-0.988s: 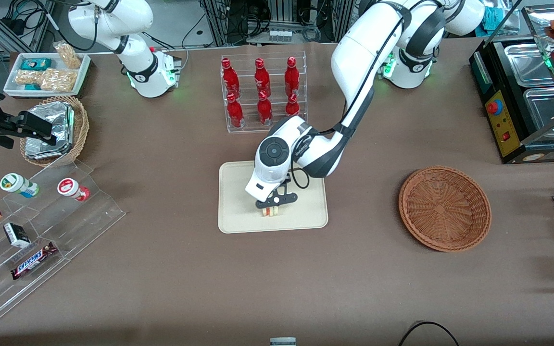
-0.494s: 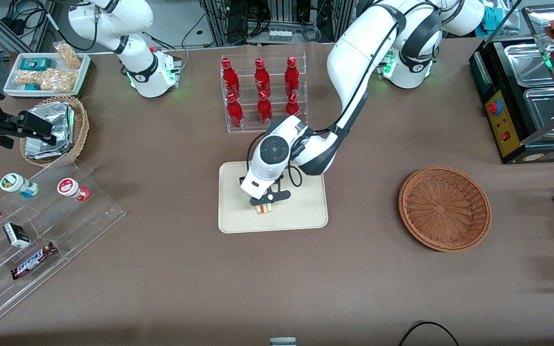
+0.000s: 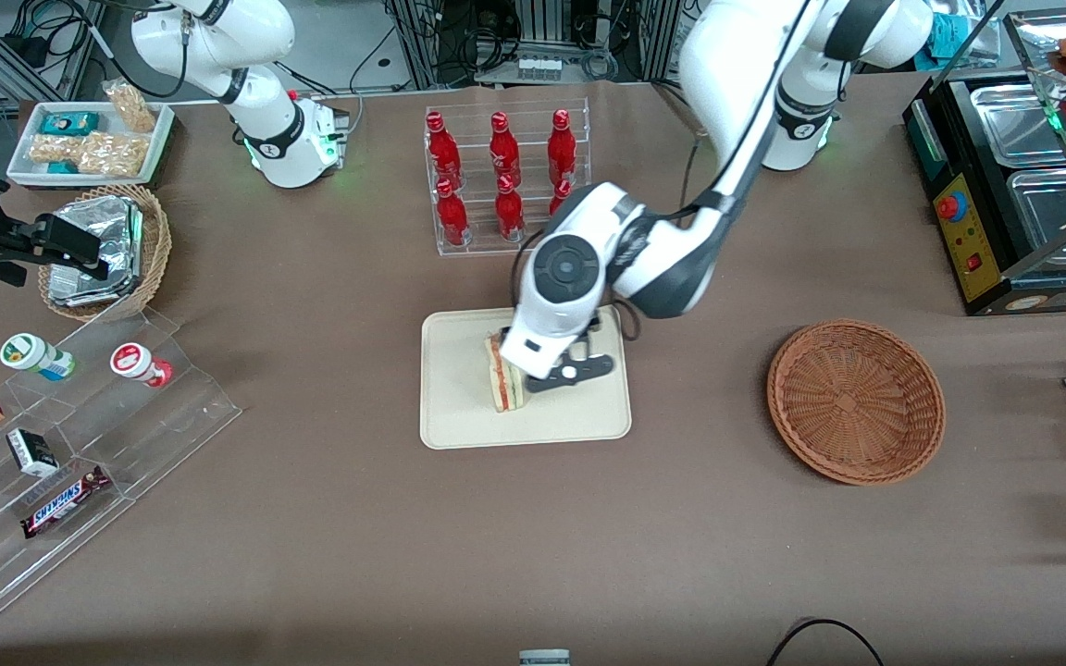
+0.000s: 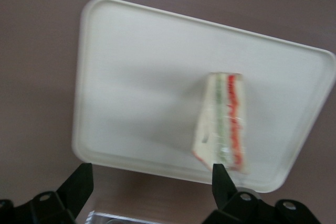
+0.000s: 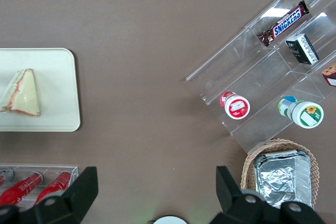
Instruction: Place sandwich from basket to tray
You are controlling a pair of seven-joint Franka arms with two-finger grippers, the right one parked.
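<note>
The sandwich [image 3: 501,377], a clear-wrapped wedge with red and green filling along its edge, lies on the cream tray [image 3: 459,407] near its middle. It also shows in the left wrist view [image 4: 223,124] on the tray [image 4: 136,77] and in the right wrist view [image 5: 21,94] on the tray [image 5: 58,87]. My left gripper [image 3: 575,370] hangs above the tray beside the sandwich, raised clear of it, open and empty; its fingers stand wide apart in the wrist view [image 4: 151,177]. The reddish-brown wicker basket [image 3: 855,400] sits empty toward the working arm's end.
A clear rack of red bottles [image 3: 505,180] stands just farther from the front camera than the tray. Toward the parked arm's end are a tan basket of foil packets [image 3: 112,250], a stepped acrylic snack shelf [image 3: 80,435] and a white snack tray [image 3: 89,139]. A black food warmer [image 3: 1014,185] stands at the working arm's end.
The gripper was shut on the sandwich low on the tray. It has let go, risen and shifted toward the bottle rack; the sandwich now lies uncovered on the tray.
</note>
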